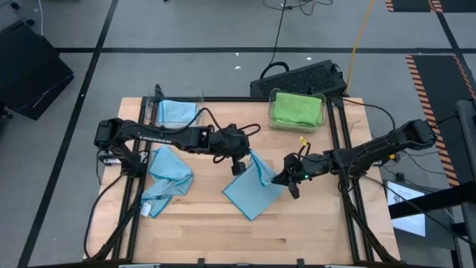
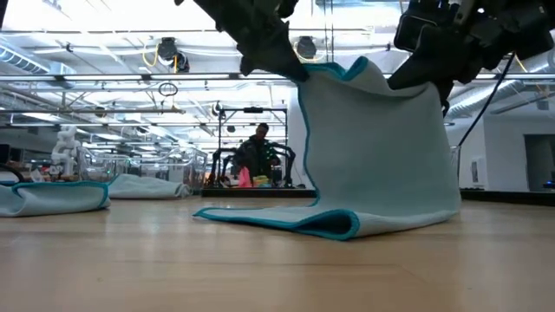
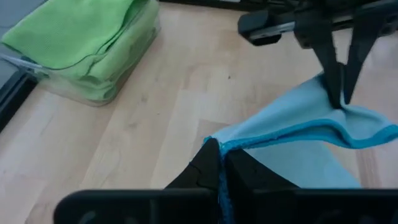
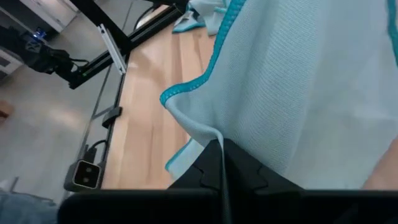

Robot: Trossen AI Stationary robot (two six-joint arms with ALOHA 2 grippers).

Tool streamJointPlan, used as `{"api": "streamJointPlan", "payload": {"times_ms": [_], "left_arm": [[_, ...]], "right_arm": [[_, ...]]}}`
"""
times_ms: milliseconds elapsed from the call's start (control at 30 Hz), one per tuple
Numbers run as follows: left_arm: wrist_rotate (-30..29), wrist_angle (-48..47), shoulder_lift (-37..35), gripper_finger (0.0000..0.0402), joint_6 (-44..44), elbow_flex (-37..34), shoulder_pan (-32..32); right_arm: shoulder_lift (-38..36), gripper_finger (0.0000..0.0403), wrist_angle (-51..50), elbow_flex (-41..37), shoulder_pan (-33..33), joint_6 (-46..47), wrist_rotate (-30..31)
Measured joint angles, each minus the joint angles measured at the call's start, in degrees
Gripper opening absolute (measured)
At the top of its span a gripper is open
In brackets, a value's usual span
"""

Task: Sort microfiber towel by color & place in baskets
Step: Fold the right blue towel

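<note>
At mid-worktop, both pincers hold one blue towel up by its top edge.

Pale wooden worktop (image 1: 297, 231), dark-framed, on a grey floor with a wide hall beyond. Blue towel (image 1: 253, 190) hangs with its lower part trailing, likely being spread for folding: left pincer (image 1: 239, 168) is pinched on one corner, right pincer (image 1: 286, 181) on a fold. Near the far edge, one basket (image 1: 296, 109) holds green towels, another (image 1: 177, 112) blue. A crumpled blue towel (image 1: 167, 179) waits near the left edge.
</note>
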Motion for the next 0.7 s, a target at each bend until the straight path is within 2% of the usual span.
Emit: {"api": "streamJointPlan", "payload": {"times_ms": [300, 500, 700], "left_arm": [[1.8, -5.0, 0.6, 0.0007, -1.1, 0.1, -2.4], [3.2, -10.7, 0.6, 0.0012, -1.5, 0.1, -5.3], [2.8, -10.5, 0.6, 0.0006, -2.4, -2.2, -8.4]], "right_arm": [[2.5, 0.0000, 4.8, -0.1, 2.7, 4.5, -1.9], [7.0, 0.0000, 12.3, -0.1, 5.8, 5.9, -1.5], [13.0, 0.0000, 15.5, -0.1, 7.5, 8.8, -1.0]]}}
